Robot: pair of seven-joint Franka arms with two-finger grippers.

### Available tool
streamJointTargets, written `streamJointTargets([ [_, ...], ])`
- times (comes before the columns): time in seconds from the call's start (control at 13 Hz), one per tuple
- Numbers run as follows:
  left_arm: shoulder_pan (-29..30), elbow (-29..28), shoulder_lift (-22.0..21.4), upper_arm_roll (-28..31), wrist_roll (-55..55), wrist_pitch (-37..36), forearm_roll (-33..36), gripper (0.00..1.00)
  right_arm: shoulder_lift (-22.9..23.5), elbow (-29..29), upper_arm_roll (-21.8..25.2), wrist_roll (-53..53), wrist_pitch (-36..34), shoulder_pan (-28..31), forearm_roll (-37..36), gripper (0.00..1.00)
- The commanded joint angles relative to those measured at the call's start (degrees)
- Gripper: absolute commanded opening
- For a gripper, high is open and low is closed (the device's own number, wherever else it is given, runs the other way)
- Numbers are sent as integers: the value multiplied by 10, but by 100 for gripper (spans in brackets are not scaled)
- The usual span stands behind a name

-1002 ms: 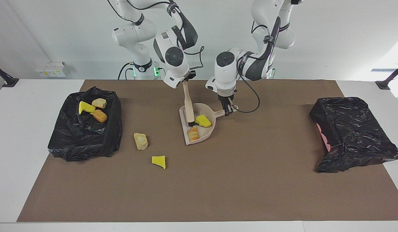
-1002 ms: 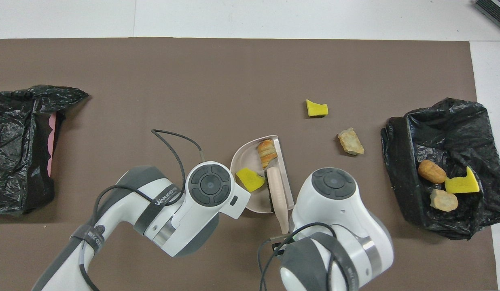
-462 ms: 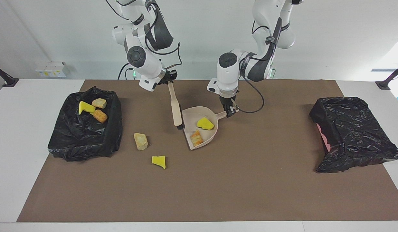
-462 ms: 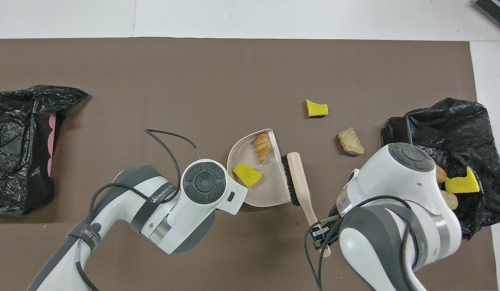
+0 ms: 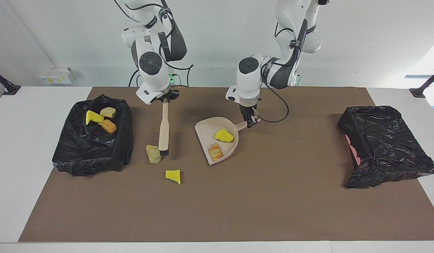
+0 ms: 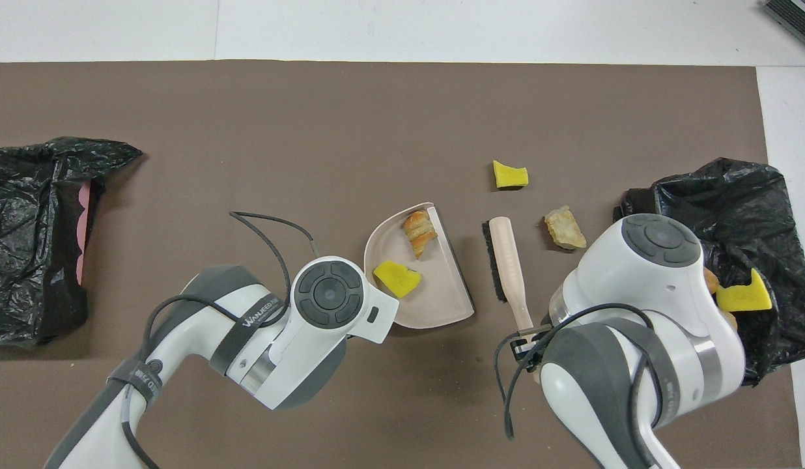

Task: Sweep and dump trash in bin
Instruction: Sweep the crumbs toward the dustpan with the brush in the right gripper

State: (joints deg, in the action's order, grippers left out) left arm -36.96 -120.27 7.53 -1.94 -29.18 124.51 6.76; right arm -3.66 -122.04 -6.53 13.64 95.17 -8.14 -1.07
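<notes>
Swinging away from the dustpan (image 5: 217,138), your right pincer (image 5: 165,99) has carried the brush (image 5: 163,131) toward the right arm's end of the desk (image 5: 273,196); its bristles now sit just beside the tan chunk (image 5: 153,154), but must still cross to its far side before the next sweep. The brush's long axis runs away from the robots, bristle end farthest. Your right pincer is clamped on the brush handle, your left pincer (image 5: 251,121) on the dustpan handle. Two pieces lie in the dustpan, three in the bin (image 5: 80,154), and a yellow chunk (image 5: 173,176) is loose.
</notes>
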Motion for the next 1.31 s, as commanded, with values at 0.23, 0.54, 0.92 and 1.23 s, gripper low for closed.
streamJointTargets([
  [0.23, 4, -18, -10, 0, 67, 25, 9, 0, 45, 2, -7, 12, 56, 37, -125, 0],
  [0.54, -2, -7, -10, 0, 122, -22, 9, 0, 65, -12, -8, -16, 90, 67, -148, 0],
  [0.92, -6, 19, -6, -1, 122, -81, 7, 0, 71, -12, -11, -68, 81, 49, -64, 0],
  [1.23, -6, 43, -1, -1, 113, -126, 11, 0, 68, -9, -12, -72, 79, -14, 36, 0],
])
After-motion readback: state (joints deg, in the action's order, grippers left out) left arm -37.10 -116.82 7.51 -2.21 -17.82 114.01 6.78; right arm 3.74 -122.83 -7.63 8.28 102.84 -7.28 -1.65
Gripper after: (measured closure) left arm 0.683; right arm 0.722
